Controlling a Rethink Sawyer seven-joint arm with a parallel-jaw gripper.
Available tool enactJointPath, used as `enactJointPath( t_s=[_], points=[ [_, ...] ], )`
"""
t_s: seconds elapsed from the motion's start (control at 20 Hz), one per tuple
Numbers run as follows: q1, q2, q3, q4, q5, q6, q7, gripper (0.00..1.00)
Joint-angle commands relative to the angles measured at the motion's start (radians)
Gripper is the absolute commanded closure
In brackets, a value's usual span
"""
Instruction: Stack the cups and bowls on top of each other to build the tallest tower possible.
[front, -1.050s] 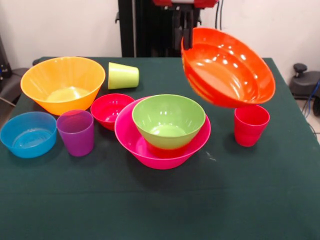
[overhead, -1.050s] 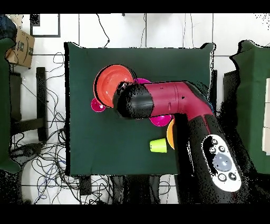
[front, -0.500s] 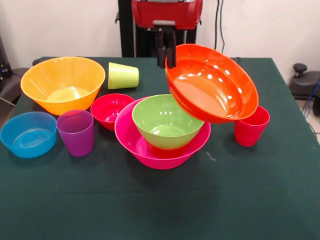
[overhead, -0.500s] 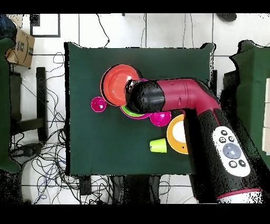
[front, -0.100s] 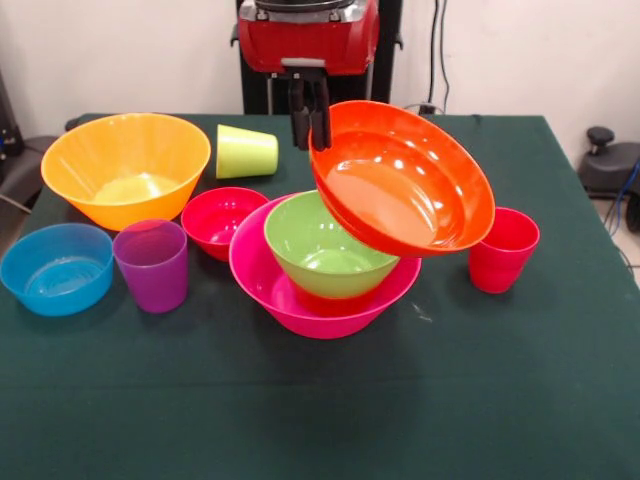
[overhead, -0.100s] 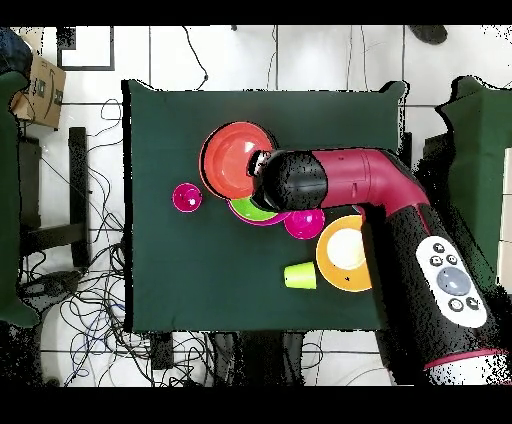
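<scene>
The end effector (front, -0.100s: 310, 125) is clamped on the left rim of the orange-red bowl (front, -0.100s: 402, 178), which hangs tilted below it, in the air over the green bowl (front, -0.100s: 325, 250) nested in the pink bowl (front, -0.100s: 300, 300) on the surface (front, -0.100s: 320, 410).

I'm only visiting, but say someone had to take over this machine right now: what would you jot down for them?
Gripper: fingers shut on the rim of the orange-red bowl, held tilted in the air above the tower.
Tower: green bowl nested in the pink bowl, with something red beneath the green one.
Loose on the table: yellow-orange bowl, red bowl, blue bowl, purple cup and red cup upright, lime cup on its side.
Done: tower started.
Left: set the orange-red bowl down on it, then add the rest.
</scene>
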Motion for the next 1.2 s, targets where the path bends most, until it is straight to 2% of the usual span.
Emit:
enactJointPath(
  t_s=[0.05, 0.5, 0.65, 1.2],
  points=[
    [0.003, 0.015, 0.058, -0.039, -0.068, 0.104, -0.281, 1.0],
    [-0.029, 0.03, 0.071, -0.028, -0.08, 0.107, -0.298, 1.0],
    [-0.053, 0.061, 0.075, -0.022, -0.098, 0.081, -0.314, 1.0],
    [-0.13, 0.102, 0.098, 0.001, -0.163, 0.048, -0.35, 1.0]
  ],
)
